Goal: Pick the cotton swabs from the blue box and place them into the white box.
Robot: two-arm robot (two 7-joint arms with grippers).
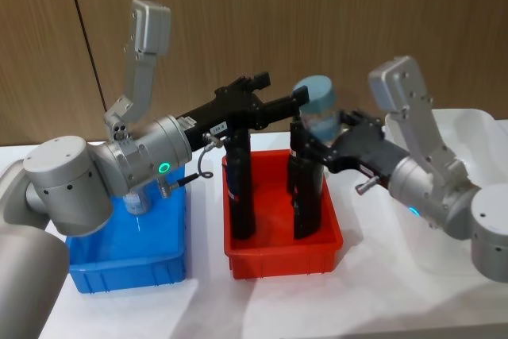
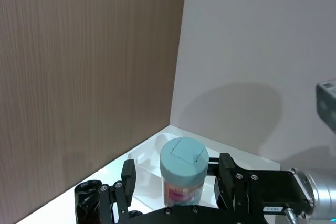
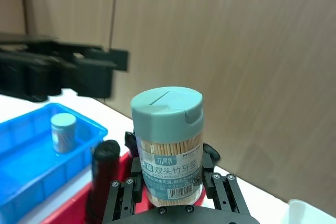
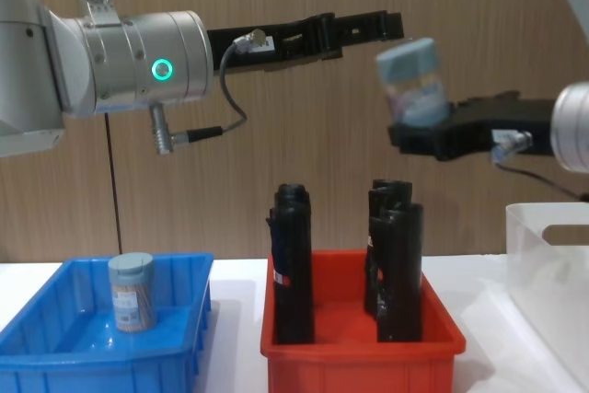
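Note:
A toothpick jar (image 3: 168, 145) with a pale blue-grey lid is held upright in the air above the red bin, and my right gripper (image 1: 319, 139) is shut on its lower half. My left gripper (image 1: 300, 99) reaches in from the left at lid height and is open. In the left wrist view its fingers (image 2: 128, 178) stand apart on either side of the jar (image 2: 182, 174) without touching it. A second toothpick jar (image 4: 132, 292) stands in the blue box (image 4: 55, 356). The white box (image 4: 548, 264) sits at the far right.
A red bin (image 1: 282, 258) sits mid-table between the two boxes, directly below the grippers, and holds tall black rolls (image 4: 293, 264). The wood-panelled wall is close behind.

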